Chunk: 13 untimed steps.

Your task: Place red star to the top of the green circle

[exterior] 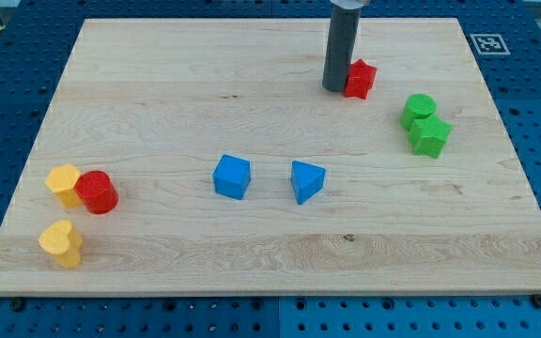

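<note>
The red star (361,78) lies near the view's top, right of centre. My tip (334,88) stands right against its left side, touching it. The green circle (419,109) lies to the star's lower right, with a small gap between them. A green star (430,136) sits just below the green circle, touching it.
A blue cube (232,176) and a blue triangle (307,180) lie mid-board. A yellow hexagon-like block (65,184), a red cylinder (96,192) and a yellow heart (61,244) sit at the view's lower left. The wooden board (270,253) ends near the green blocks on the right.
</note>
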Each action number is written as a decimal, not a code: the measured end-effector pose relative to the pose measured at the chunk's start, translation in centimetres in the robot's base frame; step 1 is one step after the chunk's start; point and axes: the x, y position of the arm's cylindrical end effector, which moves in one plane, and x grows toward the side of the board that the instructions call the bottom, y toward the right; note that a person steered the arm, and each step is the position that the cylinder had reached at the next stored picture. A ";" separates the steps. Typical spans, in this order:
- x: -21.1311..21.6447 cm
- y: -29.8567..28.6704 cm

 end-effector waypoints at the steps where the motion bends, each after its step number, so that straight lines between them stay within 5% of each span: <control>1: -2.1 -1.3; 10: 0.8 6.0; 13: 0.8 -5.8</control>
